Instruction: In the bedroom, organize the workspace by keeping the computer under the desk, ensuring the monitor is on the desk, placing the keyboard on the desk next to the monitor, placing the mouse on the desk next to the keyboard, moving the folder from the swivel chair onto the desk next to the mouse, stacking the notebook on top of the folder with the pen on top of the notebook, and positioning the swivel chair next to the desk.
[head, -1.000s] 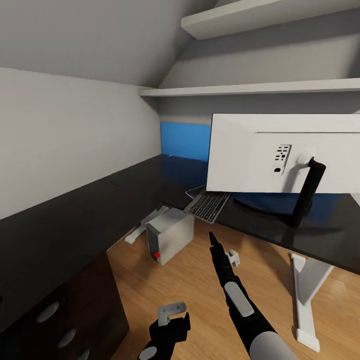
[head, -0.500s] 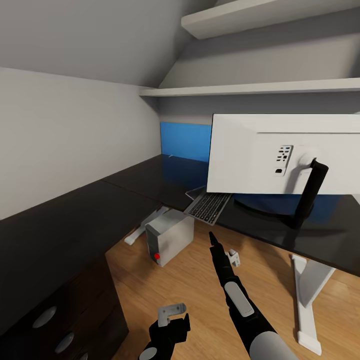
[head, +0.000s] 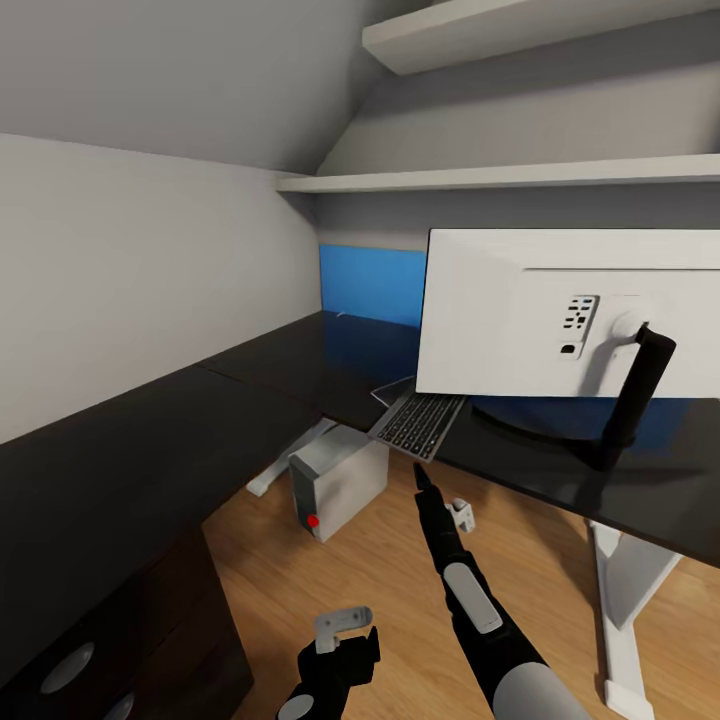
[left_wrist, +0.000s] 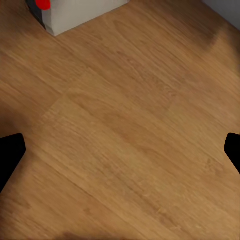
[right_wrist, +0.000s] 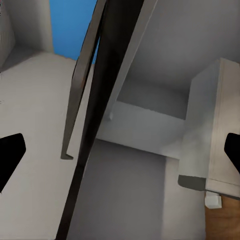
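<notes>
The keyboard (head: 417, 421) lies on the black desk (head: 300, 365), partly tucked under the monitor (head: 560, 310), and its near end hangs out over the desk's edge. The monitor stands on the desk with its white back to the robot and its black arm off to one side. The computer (head: 335, 477) sits on the wood floor (head: 390, 590) just below that edge (its red dot shows low on the front). A blue panel (head: 372, 284) runs along the wall behind the desk. Compared with a second ago, the whole picture has slid a little, so the robot has moved, not the things; the desk drawers now sit lower in the corner. The right gripper (head: 418, 474) reaches out toward the desk edge under the keyboard, and its wrist picture shows both fingers spread wide with nothing between them. The left gripper (head: 345, 640) hangs low over the floor, also wide apart and holding nothing. It looks like the robot is lining up to push or lift the keyboard fully onto the desk.
</notes>
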